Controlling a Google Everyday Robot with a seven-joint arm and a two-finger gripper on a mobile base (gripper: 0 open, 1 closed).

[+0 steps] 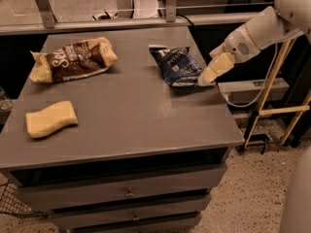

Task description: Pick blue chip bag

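The blue chip bag (176,65) is a small crinkled navy bag with white lettering, lying flat on the grey table (126,115) at its back right. My gripper (211,73) reaches in from the right on a white arm, its pale fingers low over the table and right at the bag's right edge.
A larger brown-and-tan bag (73,58) lies at the back left. A yellow sponge (50,118) lies at the front left. The table's right edge is just under the gripper. A wooden frame (284,106) and cables stand to the right of the table.
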